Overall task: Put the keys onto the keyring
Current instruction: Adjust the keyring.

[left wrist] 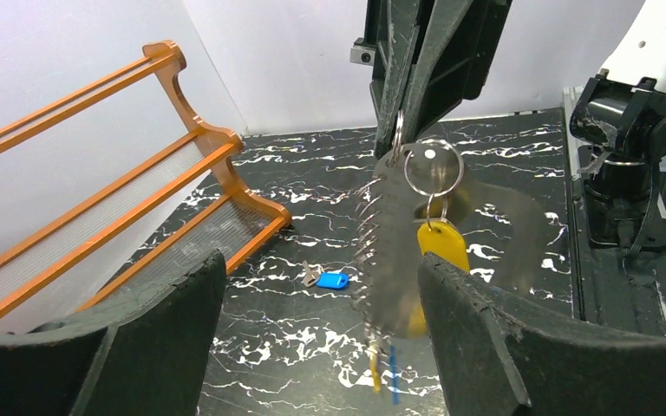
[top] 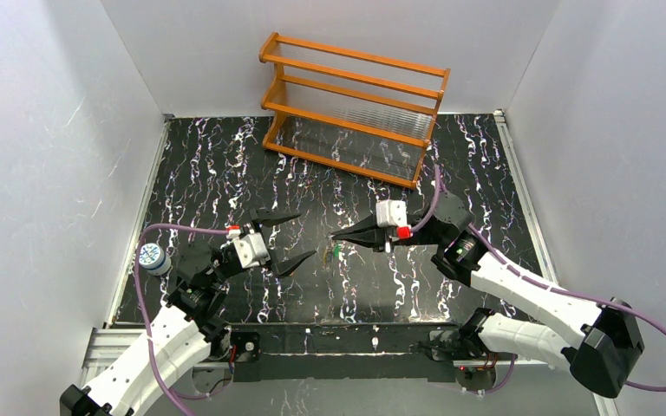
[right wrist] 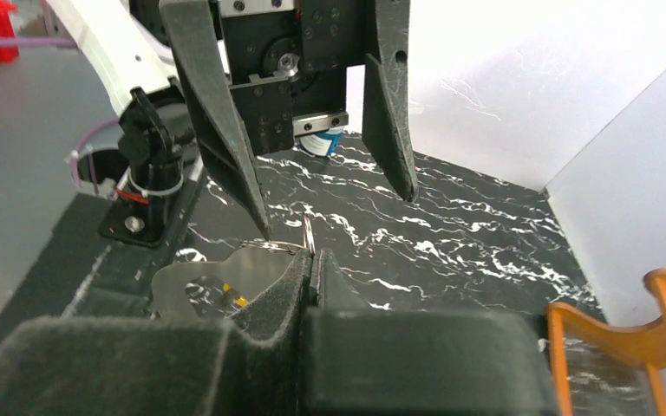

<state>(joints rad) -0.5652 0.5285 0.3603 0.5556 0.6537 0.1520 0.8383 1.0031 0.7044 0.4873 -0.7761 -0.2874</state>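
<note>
Desk (top: 225,173): black slab w/ white marbling, boxed by plain white walls (top: 43,130) on 3 sides. An orange wooden rack (top: 351,108) stands angled at 12 o'clock. L arm (top: 152,347) comes in from 7 o'clock and R arm (top: 520,290) from 5 o'clock, tips facing each other mid-desk, near but apart. L jaws: spread wide, pointing to 3 o'clock, nothing gripped. R jaws: fully closed, pointing to 9 o'clock, pinching the keyring (left wrist: 460,173), thin linked metal loops held up off the desk. A blue-and-white disc (top: 150,257) sits at the desk's 9 o'clock edge beside L arm. Top view gives layout only; the hanging bunch there is just a small green-yellow speck btwn the two tips. L wrist view has the detail. R jaws come down from 12 o'clock w/ a loop nipped at their tip. A smaller link below carries a yellow key (left wrist: 442,243), and a blurred silvery plate (left wrist: 381,260) w/ a toothed edge hangs alongside. The bunch hangs just beyond L fingertips (left wrist: 139,347); can't tell if it touches the 3 o'clock one. Same view shows a blue key (left wrist: 333,281) lying flat on the desk near the rack foot, apart from the bunch. R wrist view: closed jaws w/ a loop edge poking up from the seam, L jaws open opposite at 12 o'clock, disc behind them.
</note>
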